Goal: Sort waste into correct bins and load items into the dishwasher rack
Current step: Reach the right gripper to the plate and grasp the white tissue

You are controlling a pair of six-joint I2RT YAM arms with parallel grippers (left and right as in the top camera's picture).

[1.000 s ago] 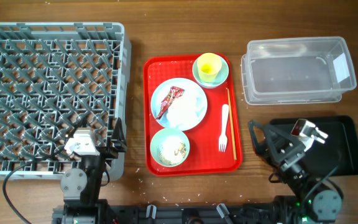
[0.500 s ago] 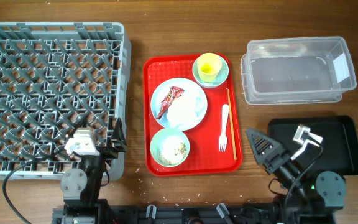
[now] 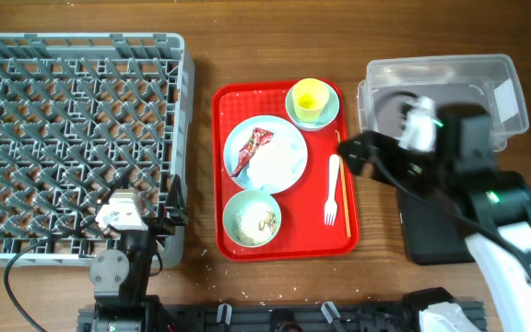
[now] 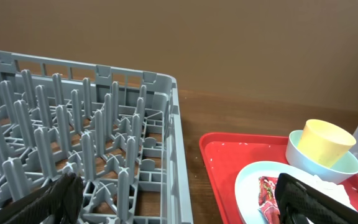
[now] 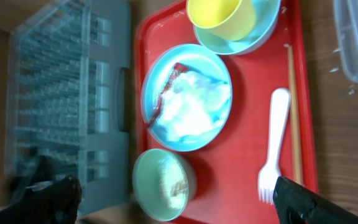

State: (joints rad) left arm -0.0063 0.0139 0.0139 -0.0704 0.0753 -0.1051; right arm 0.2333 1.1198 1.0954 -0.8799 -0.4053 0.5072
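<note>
While hanging wide apart and empty, poised for a first pick: right fingers [image 5: 316, 202] over the red tray [image 5: 241, 162]. Just ahead, between the two tips, blue plate [image 5: 188, 142] carrying napkin [image 5: 194, 102] and maroon wrapper [image 5: 166, 87]; fork [image 5: 272, 143] nearer the right-hand tip. Left fingers [image 4: 48, 202] equally wide, empty, beside the rack [image 4: 104, 137]. Sorting judged not yet started. Next, probably: lowering onto the wrapper, closing gently, carrying it to a bin.

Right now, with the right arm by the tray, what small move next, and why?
Probably ease the right gripper left over the plate toward the napkin. Its jaws stand open and empty at the right edge of the red tray; the napkin lies on the plate.
</note>
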